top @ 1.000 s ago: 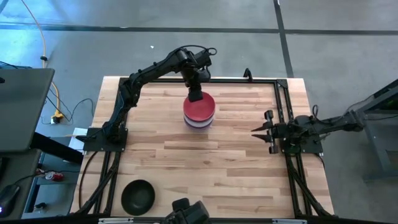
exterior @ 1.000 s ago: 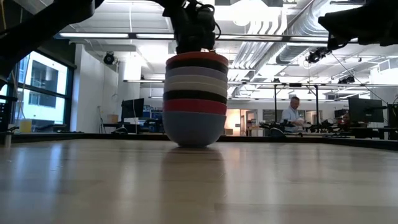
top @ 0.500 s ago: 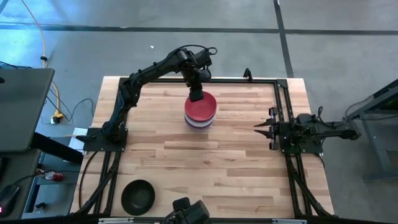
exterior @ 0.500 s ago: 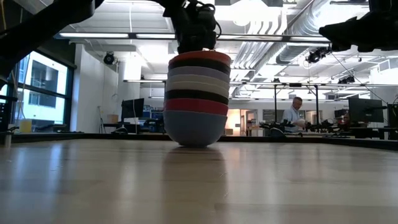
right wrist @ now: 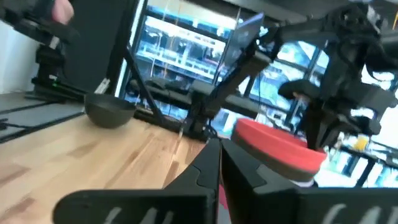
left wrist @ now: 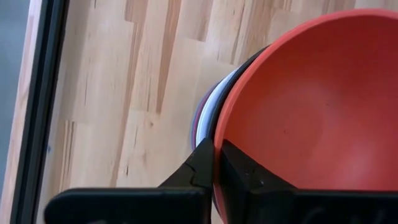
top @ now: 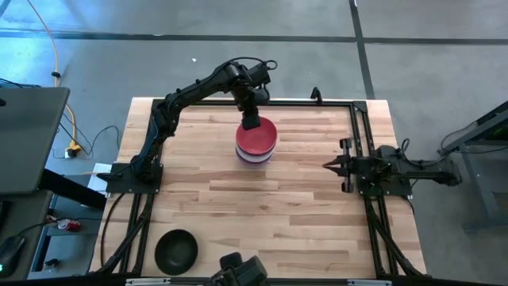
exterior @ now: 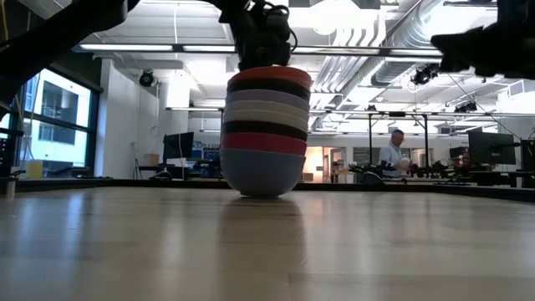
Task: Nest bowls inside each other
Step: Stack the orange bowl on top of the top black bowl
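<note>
1. The stack of bowls [top: 255,144] stands in the far middle part of the tabletop [top: 262,214]. The low view shows it upright, with a blue bowl at the bottom, then red, black, pale and black rims, and a red bowl [left wrist: 311,106] on top.
2. One black bowl [top: 175,250] sits alone, mouth up, at the near left corner of the tabletop, well apart from the stack. Judged from this, it is the one bowl not yet nested.
3. The left gripper [top: 250,121] is at the far edge of the stack. In the left wrist view its fingers [left wrist: 239,171] pinch the red bowl's rim, one inside the bowl and one outside, nearly closed on the thin wall.
4. The relation the next move turns on: the lone black bowl lies toward the near left corner from the left gripper, across most of the tabletop. A round bowl has no long axis, so any point on its rim should serve for a grip.
5. The right gripper [top: 329,166] is at the right side, near its base, fingers drawn together on nothing and pointing toward the stack. The left arm looks better placed for the lone bowl, which lies on its side.
6. No brand, label or readable writing shows on the bowls or arms.
</note>
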`<move>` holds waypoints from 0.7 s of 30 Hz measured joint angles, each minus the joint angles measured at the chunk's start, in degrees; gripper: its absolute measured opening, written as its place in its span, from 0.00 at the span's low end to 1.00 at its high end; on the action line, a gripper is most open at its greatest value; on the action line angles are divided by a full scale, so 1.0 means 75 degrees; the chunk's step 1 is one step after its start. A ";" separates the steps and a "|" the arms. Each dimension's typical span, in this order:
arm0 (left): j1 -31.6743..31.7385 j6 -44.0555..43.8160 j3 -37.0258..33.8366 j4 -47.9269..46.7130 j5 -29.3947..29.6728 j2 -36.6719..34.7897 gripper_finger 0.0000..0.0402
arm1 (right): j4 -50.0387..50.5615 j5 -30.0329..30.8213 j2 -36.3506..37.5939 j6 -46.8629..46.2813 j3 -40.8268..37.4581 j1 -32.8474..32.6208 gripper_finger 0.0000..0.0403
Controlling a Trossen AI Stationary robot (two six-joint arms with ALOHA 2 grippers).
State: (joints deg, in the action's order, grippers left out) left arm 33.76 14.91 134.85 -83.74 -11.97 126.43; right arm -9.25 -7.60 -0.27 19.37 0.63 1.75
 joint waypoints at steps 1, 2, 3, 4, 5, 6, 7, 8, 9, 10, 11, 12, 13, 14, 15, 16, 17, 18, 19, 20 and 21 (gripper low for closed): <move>0.0000 -0.0037 0.0000 -0.0052 0.0013 0.0000 0.01 | 0.0055 -0.0001 -0.0027 -0.0084 -0.0004 0.0049 0.01; -0.0001 -0.0055 0.0000 -0.0123 0.0045 0.0000 0.02 | 0.0074 0.0003 -0.0047 -0.0157 -0.0006 0.0095 0.01; -0.0003 -0.0071 -0.0002 -0.0212 0.0098 0.0000 0.03 | 0.0077 0.0003 -0.0050 -0.0187 -0.0006 0.0137 0.01; -0.0003 -0.0116 0.0000 -0.0299 0.0158 0.0000 0.04 | 0.0058 0.0000 -0.0050 -0.0225 -0.0006 0.0171 0.01; -0.0003 -0.0130 -0.0003 -0.0362 0.0225 0.0000 0.05 | 0.0041 0.0002 -0.0047 -0.0264 -0.0006 0.0209 0.01; -0.0003 -0.0156 0.0000 -0.0408 0.0337 0.0000 0.06 | 0.0013 0.0003 -0.0047 -0.0275 -0.0006 0.0235 0.01; -0.0001 -0.0172 0.0000 -0.0438 0.0421 0.0000 0.06 | -0.0003 0.0001 -0.0047 -0.0269 -0.0006 0.0262 0.01; 0.0002 -0.0171 0.0000 -0.0443 0.0437 0.0000 0.07 | 0.0001 0.0002 -0.0044 -0.0255 -0.0006 0.0281 0.01; 0.0003 -0.0173 0.0000 -0.0438 0.0435 0.0000 0.07 | 0.0005 0.0003 -0.0047 -0.0218 -0.0006 0.0296 0.01; 0.0003 -0.0172 0.0001 -0.0448 0.0428 0.0000 0.07 | 0.0005 0.0001 -0.0047 -0.0197 -0.0006 0.0314 0.01; -0.0001 -0.0171 0.0004 -0.0449 0.0432 0.0000 0.07 | 0.0004 0.0003 -0.0047 -0.0197 -0.0006 0.0325 0.01; -0.0003 -0.0171 0.0006 -0.0415 0.0431 0.0000 0.07 | 0.0007 0.0003 -0.0047 -0.0201 -0.0006 0.0332 0.01; -0.0003 -0.0167 0.0009 -0.0391 0.0396 0.0000 0.07 | 0.0028 0.0003 -0.0047 -0.0205 -0.0006 0.0333 0.01; -0.0003 -0.0165 0.0009 -0.0383 0.0336 0.0000 0.07 | 0.0052 0.0003 -0.0047 -0.0242 -0.0006 0.0331 0.01; 0.0000 -0.0165 0.0009 -0.0357 0.0254 0.0000 0.08 | 0.0073 0.0006 -0.0047 -0.0271 -0.0008 0.0331 0.01; 0.0003 -0.0168 0.0009 -0.0312 0.0152 0.0000 0.08 | 0.0109 0.0004 -0.0044 -0.0318 -0.0009 0.0331 0.01; 0.0003 -0.0168 0.0012 -0.0269 0.0046 0.0000 0.09 | 0.0139 0.0006 -0.0046 -0.0327 -0.0009 0.0331 0.01; 0.0003 -0.0157 0.0012 -0.0245 -0.0044 0.0000 0.10 | 0.0173 0.0006 -0.0047 -0.0349 -0.0009 0.0331 0.01; -0.0001 -0.0114 0.0012 -0.0238 -0.0106 -0.0019 0.12 | 0.0189 0.0006 -0.0046 -0.0349 -0.0009 0.0331 0.01; -0.0003 -0.0066 0.0012 -0.0224 -0.0138 -0.0043 0.15 | 0.0202 0.0006 -0.0045 -0.0349 -0.0009 0.0331 0.01; -0.0020 -0.0003 0.0012 -0.0164 -0.0149 -0.0066 0.17 | 0.0221 0.0009 -0.0047 -0.0363 -0.0009 0.0331 0.01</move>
State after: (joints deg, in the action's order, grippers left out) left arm 33.61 14.89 134.93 -84.97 -13.09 125.94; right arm -7.59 -7.53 -0.62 16.65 0.56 4.23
